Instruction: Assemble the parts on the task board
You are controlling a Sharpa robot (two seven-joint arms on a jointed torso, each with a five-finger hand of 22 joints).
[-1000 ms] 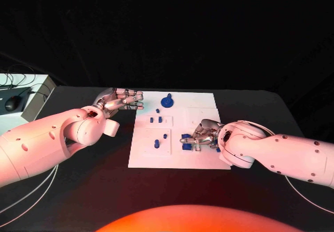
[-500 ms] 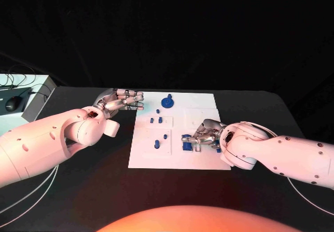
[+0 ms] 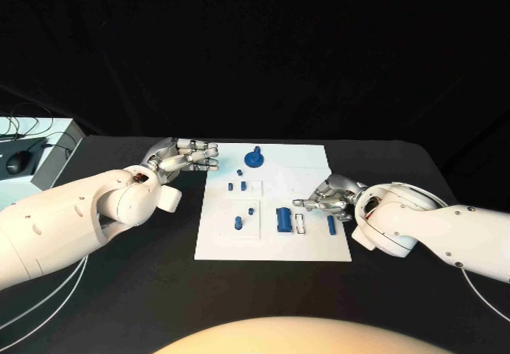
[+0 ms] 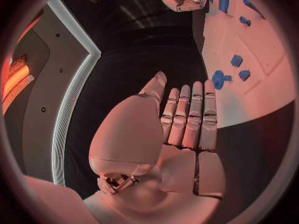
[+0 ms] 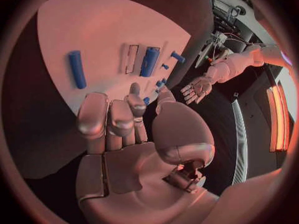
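We see the board (image 3: 308, 158) mid-table with blue parts scattered on it. Right hand (image 3: 325, 198) hovers over the board's right side, fingers curled shut in the right wrist view, holding nothing. Just beside it lie a thick block (image 3: 283, 219) next to an empty slot (image 3: 301, 224), and a thin rod (image 3: 332, 224) flat on the board near the right edge. Left hand (image 3: 184, 157) sits at the board's far-left corner, fingers straight and close together in the left wrist view, palm empty. Round knob (image 3: 254, 155) stands near the far edge; small pegs (image 3: 238, 220) sit on the left half.

Risks, as we judge them: the rod lies flat, so a pinch from above could roll it or push it off the near-right edge. The block is so close to the slot that a sloppy reach may nudge it out of line. The left hand isn't pressing on the board, so the plate may slide when the right hand pushes a part in.
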